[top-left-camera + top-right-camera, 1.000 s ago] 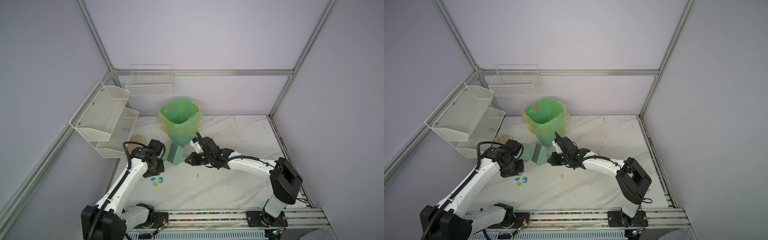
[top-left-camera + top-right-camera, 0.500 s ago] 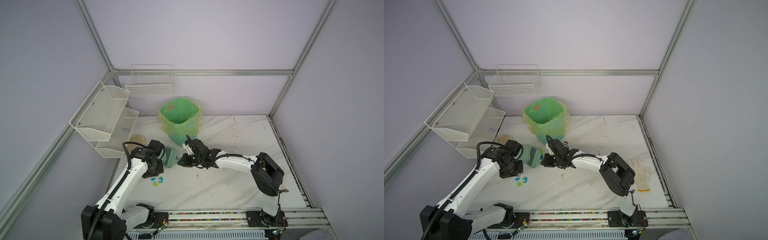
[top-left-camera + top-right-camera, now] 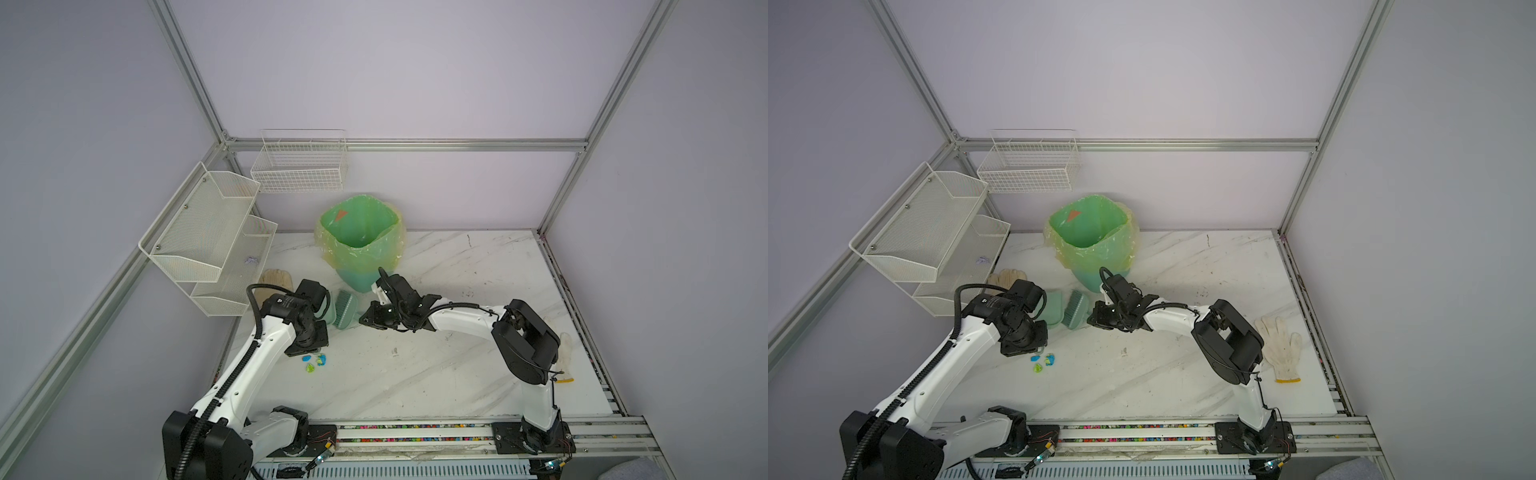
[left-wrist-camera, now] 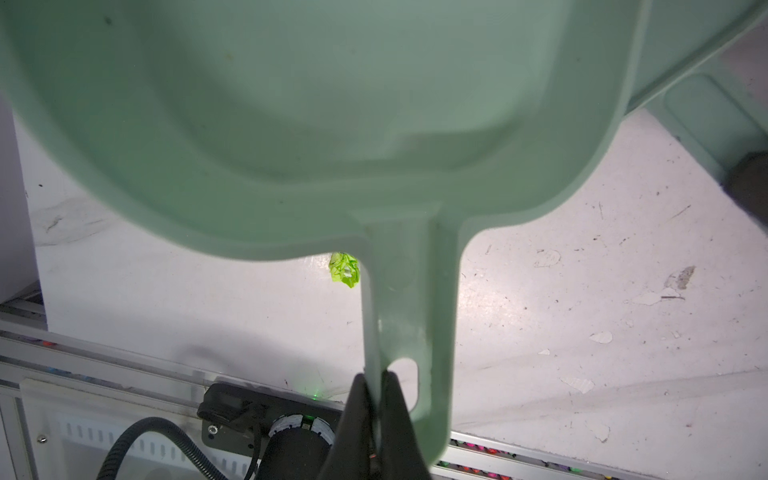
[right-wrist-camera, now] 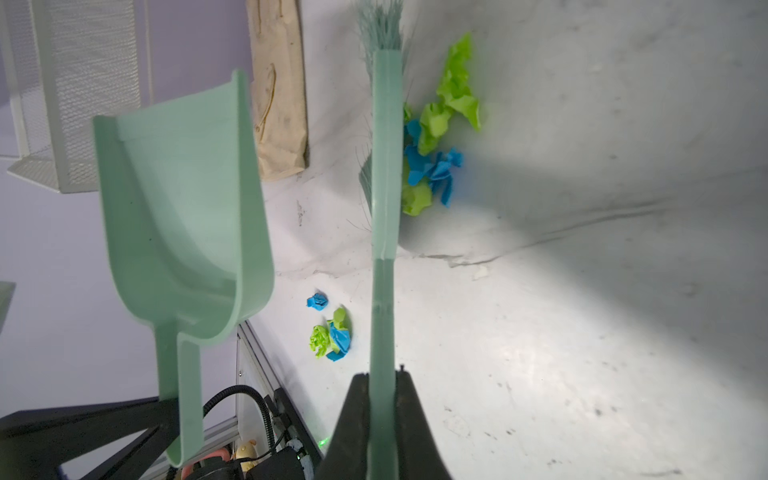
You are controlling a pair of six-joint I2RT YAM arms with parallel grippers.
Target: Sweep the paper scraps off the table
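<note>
Sweeping step: scraps are being gathered for the dustpan.
A few paper scraps (image 3: 313, 362) are lying loose on the near left of the desk (image 3: 457, 374). The dustpan (image 5: 183, 199) handle is being pinched by the left tool (image 4: 377, 380), and the brush (image 5: 384, 166) by the right tool (image 5: 383, 376). Farther off, a larger pile (image 5: 436, 137) is being stretched along the brush, which is pointing toward the wire rack (image 5: 83, 83). Next, the dustpan lip probably needs lowering.

Looks like a lab robot cell: plain lilac panels (image 3: 415, 83) on aluminium framing (image 3: 403, 145) behind the green-lined bin (image 3: 361, 257), a marble-look table (image 3: 457, 374) under it, two white robot arms (image 3: 249, 365) bolted to a grooved rail (image 3: 415, 432) in front of it, wire baskets (image 3: 299, 166) hung to its left
</note>
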